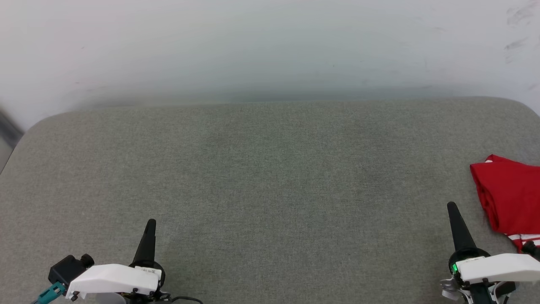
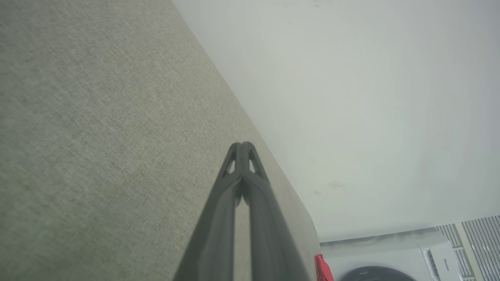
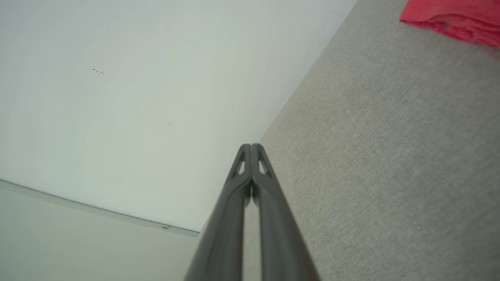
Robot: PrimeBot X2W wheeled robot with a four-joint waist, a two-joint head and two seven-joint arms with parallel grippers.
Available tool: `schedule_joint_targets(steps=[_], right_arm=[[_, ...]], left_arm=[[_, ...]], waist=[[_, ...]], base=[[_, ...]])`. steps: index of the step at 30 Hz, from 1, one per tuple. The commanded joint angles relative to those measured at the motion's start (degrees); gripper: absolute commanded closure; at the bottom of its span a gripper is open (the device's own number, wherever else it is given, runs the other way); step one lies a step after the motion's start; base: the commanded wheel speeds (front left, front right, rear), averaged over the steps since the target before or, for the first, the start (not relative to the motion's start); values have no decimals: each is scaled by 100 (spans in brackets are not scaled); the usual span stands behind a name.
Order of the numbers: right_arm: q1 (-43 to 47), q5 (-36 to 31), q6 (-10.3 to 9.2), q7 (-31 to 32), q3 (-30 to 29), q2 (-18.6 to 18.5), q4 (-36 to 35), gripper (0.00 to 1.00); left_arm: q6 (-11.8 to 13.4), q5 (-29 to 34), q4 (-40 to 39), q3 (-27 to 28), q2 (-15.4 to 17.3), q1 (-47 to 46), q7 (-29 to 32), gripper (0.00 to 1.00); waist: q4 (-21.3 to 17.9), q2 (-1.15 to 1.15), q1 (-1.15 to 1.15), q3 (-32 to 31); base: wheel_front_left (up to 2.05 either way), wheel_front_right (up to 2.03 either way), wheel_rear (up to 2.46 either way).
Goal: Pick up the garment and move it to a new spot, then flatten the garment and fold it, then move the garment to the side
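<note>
The garment [image 1: 510, 198] is a folded red bundle with a strip of red-and-white trim at its near end, lying at the right edge of the grey padded table [image 1: 270, 177]. A red corner of the garment [image 3: 453, 17] shows at the top right of the right wrist view, and a sliver of the garment [image 2: 322, 269] shows low in the left wrist view. My right gripper [image 1: 452, 207] stands shut and empty just left of the bundle, apart from it. My left gripper [image 1: 151, 223] is shut and empty at the lower left, far from the garment.
A pale wall [image 1: 270, 46] rises right behind the table's far edge. The table's corners are rounded. In the left wrist view a white washing machine [image 2: 394, 257] stands beyond the table's end.
</note>
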Motion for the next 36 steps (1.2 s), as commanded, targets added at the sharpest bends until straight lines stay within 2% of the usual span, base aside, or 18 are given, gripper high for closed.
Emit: schedule_joint_targets(steps=[1,36], right_arm=[[-127,126,0,32,-10,-39,-31,100],[-317,1939,-1,511,-91,-21,191,100]], left_arm=[[-58,-126,-26,26,6,-123,35,100],[-218,-2014,186,183,6,-396,497,100]], waist=[[-1,0,0,-1],[-29,0,0,-35]], base=[[0,0,0],[0,0,0]])
